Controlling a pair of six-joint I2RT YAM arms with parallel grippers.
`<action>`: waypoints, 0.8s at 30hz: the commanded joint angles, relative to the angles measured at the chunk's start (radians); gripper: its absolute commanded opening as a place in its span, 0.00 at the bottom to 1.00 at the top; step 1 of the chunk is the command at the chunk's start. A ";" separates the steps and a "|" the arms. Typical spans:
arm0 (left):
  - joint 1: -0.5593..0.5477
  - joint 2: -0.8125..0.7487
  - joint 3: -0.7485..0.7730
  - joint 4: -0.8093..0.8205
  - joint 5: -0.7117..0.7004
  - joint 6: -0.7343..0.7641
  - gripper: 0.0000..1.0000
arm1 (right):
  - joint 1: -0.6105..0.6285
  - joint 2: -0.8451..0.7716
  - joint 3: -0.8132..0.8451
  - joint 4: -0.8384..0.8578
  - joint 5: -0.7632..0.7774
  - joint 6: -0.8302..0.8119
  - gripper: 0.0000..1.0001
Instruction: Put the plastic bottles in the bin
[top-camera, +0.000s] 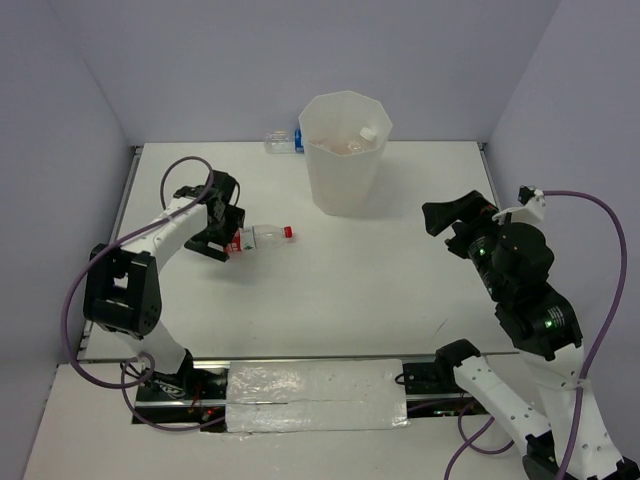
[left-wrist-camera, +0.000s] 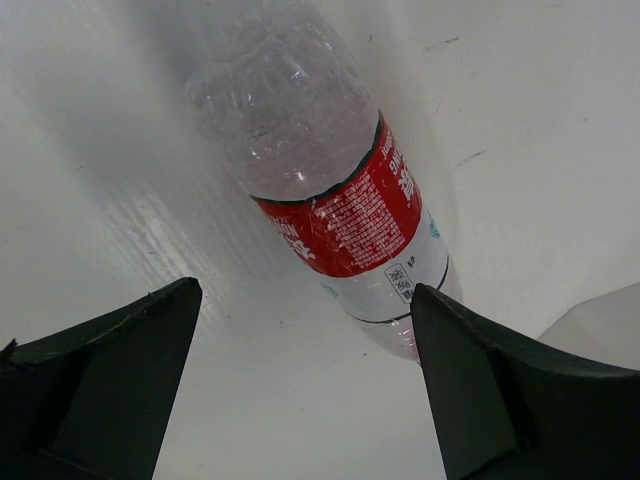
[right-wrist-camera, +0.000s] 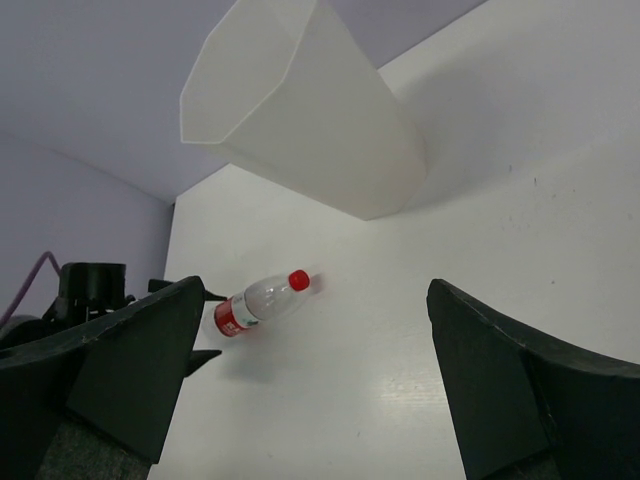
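A clear bottle with a red label and red cap (top-camera: 262, 236) lies on its side on the white table, cap pointing right. My left gripper (top-camera: 226, 243) is open at the bottle's base end. In the left wrist view the bottle (left-wrist-camera: 320, 180) reaches down between the spread fingers, its cap end next to the right finger (left-wrist-camera: 500, 390), with no grip on it (left-wrist-camera: 305, 300). The white faceted bin (top-camera: 345, 150) stands at the back centre with bottles inside. A bottle with a blue label (top-camera: 283, 141) lies behind the bin's left side. My right gripper (top-camera: 447, 215) is open and empty, held above the table's right side.
The right wrist view shows the bin (right-wrist-camera: 300, 110), the red-label bottle (right-wrist-camera: 256, 303) and the left arm (right-wrist-camera: 90, 290) beyond it, between its own open fingers (right-wrist-camera: 315, 290). Grey walls close in the table on the left, back and right. A taped strip (top-camera: 315, 395) lies at the near edge.
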 joint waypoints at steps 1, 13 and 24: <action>0.016 -0.005 -0.039 0.093 0.028 -0.034 0.99 | 0.007 0.003 -0.031 0.033 -0.041 0.018 1.00; 0.032 0.080 -0.159 0.386 0.016 0.053 0.97 | 0.007 0.003 -0.071 0.048 -0.068 0.036 1.00; 0.032 -0.066 0.095 0.380 -0.076 0.539 0.70 | 0.007 0.002 -0.082 0.051 -0.058 0.053 1.00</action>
